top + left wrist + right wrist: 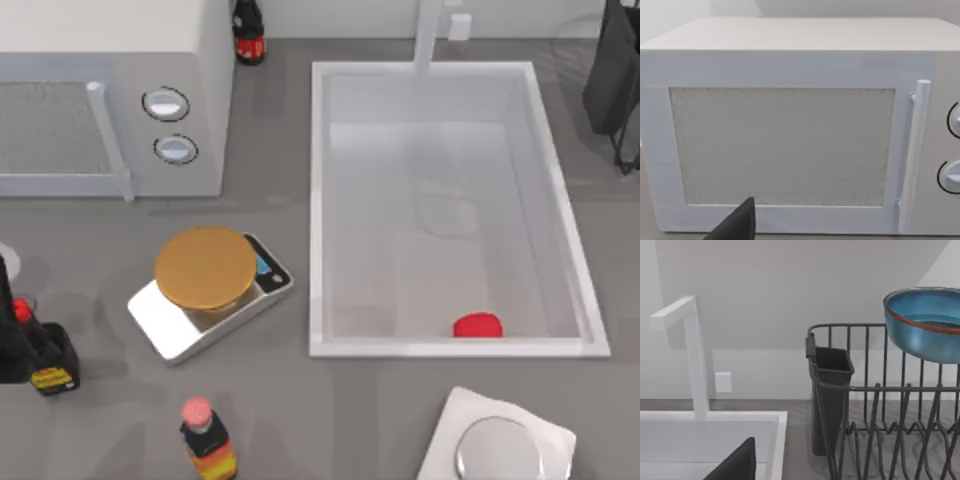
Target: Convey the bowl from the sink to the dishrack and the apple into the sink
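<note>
The red apple lies inside the white sink, close to its front wall and right of the middle. The blue bowl with its reddish rim sits tilted in the dark wire dishrack, its upper part above the top rail. The dishrack stands at the table's far right corner. A dark part of my right gripper shows low in the right wrist view, apart from the bowl. My left arm is parked at the left edge; its gripper faces the microwave door.
A white microwave fills the back left. A white scale with a golden disc sits left of the sink. A pink-capped bottle and a silver disc on a white base stand at the front. Another dark bottle is at the back.
</note>
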You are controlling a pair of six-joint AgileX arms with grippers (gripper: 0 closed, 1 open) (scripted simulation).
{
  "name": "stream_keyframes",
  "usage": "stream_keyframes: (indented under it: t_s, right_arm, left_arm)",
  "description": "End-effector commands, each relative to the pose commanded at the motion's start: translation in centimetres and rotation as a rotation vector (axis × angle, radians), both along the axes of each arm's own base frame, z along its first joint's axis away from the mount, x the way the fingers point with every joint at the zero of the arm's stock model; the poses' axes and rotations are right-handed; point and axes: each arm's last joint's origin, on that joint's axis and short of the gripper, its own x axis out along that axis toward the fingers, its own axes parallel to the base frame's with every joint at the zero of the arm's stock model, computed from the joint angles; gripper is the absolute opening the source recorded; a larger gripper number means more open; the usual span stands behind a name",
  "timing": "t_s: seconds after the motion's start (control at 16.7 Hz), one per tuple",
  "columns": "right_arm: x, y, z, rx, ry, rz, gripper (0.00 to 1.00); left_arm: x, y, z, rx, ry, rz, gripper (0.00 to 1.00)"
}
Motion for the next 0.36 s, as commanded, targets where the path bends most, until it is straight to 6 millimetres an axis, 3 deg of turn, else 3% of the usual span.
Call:
stream_keyframes:
  t_s: [0.18, 0.36]
  right_arm:
    - [-0.4, -0.4, -1.7, 0.000, 0.042, 0.001, 1.00]
    - [-0.4, -0.5, -2.0, 0.000, 0.047, 0.001, 1.00]
  left_arm:
    - [0.0, 0.0, 0.0, 0.000, 0.000, 0.000, 1.00]
    - [0.0, 0.0, 0.0, 0.000, 0.000, 0.000, 1.00]
